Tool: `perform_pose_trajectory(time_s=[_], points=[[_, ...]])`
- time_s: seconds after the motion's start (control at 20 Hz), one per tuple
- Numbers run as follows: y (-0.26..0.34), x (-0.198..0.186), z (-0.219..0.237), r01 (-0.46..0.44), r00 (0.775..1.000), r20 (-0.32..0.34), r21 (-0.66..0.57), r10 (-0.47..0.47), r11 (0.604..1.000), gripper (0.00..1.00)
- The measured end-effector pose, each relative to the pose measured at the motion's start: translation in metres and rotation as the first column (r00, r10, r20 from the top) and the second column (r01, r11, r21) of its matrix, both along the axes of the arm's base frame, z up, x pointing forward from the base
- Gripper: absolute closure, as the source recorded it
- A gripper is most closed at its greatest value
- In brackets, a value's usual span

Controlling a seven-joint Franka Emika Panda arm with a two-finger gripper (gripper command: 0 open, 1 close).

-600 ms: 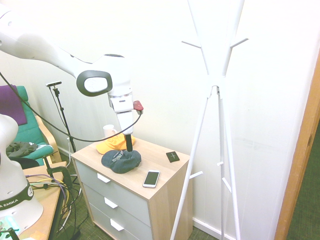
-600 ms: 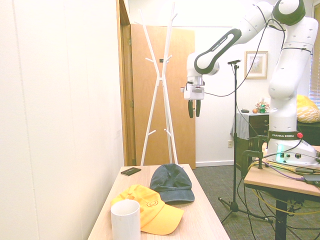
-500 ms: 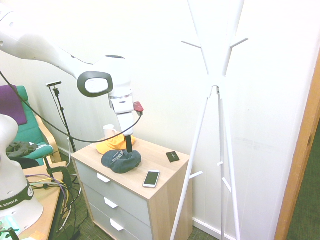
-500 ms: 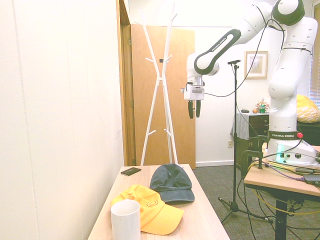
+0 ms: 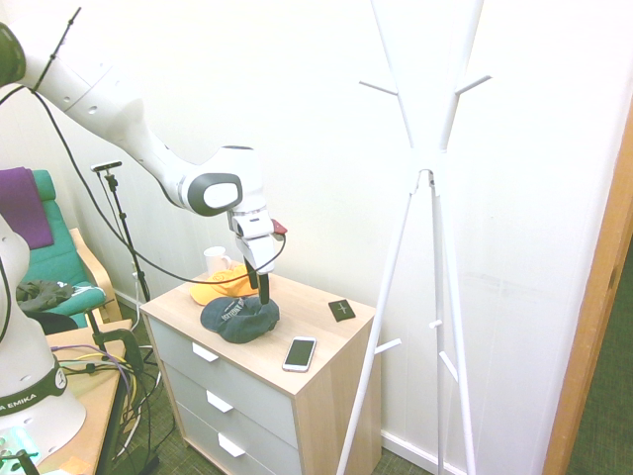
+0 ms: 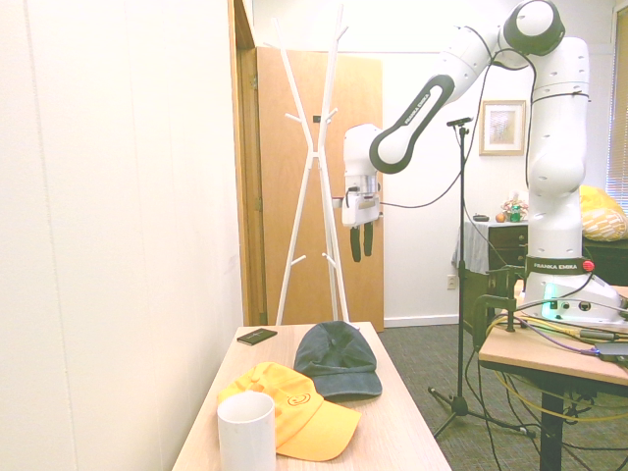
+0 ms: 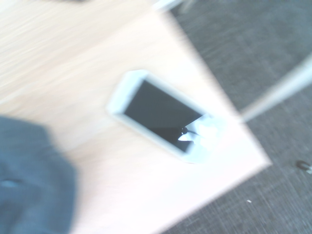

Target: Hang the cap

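The navy cap (image 5: 239,319) lies crown up on the wooden dresser top (image 5: 326,336), with small white lettering facing the front. From the other side the navy cap (image 6: 339,361) lies in the middle of the top. My gripper (image 5: 265,297) hangs fingers down well above the cap, apart from it. In the second exterior view the gripper (image 6: 360,245) shows two dark fingers with a gap and nothing between them. The white coat stand (image 5: 432,178) rises to the right of the dresser. In the blurred wrist view the cap (image 7: 29,180) fills one corner.
An orange-yellow cap (image 5: 223,286) and a white mug (image 5: 215,259) sit behind the navy cap. A white phone (image 5: 300,353), blurred in the wrist view as the phone (image 7: 161,117), lies near the dresser's front corner. A small black card (image 5: 341,310) lies toward the stand.
The arm has swung down and toward the dresser; the gripper now hangs lower and closer to the navy cap. The caps, mug and phone have not moved.
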State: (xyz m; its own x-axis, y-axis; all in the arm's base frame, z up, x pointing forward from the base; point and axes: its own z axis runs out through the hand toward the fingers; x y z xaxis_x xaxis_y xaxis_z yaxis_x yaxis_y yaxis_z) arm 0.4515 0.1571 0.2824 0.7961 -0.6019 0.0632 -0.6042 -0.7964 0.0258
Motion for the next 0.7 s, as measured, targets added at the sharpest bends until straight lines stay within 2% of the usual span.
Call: perform_pose_trajectory(time_s=[0.3, 0.55, 0.6, 0.7], points=[[0.073, 0.008, -0.061, -0.094, 0.995, -0.033, 0.012, 0.095, 0.995, 0.00], [0.114, 0.008, -0.114, -0.128, 0.991, -0.048, -0.031, 0.126, 0.991, 0.00], [0.119, 0.010, -0.124, -0.136, 0.990, -0.048, -0.038, 0.134, 0.990, 1.00], [0.126, 0.013, -0.144, -0.148, 0.988, -0.057, -0.053, 0.145, 0.988, 1.00]])
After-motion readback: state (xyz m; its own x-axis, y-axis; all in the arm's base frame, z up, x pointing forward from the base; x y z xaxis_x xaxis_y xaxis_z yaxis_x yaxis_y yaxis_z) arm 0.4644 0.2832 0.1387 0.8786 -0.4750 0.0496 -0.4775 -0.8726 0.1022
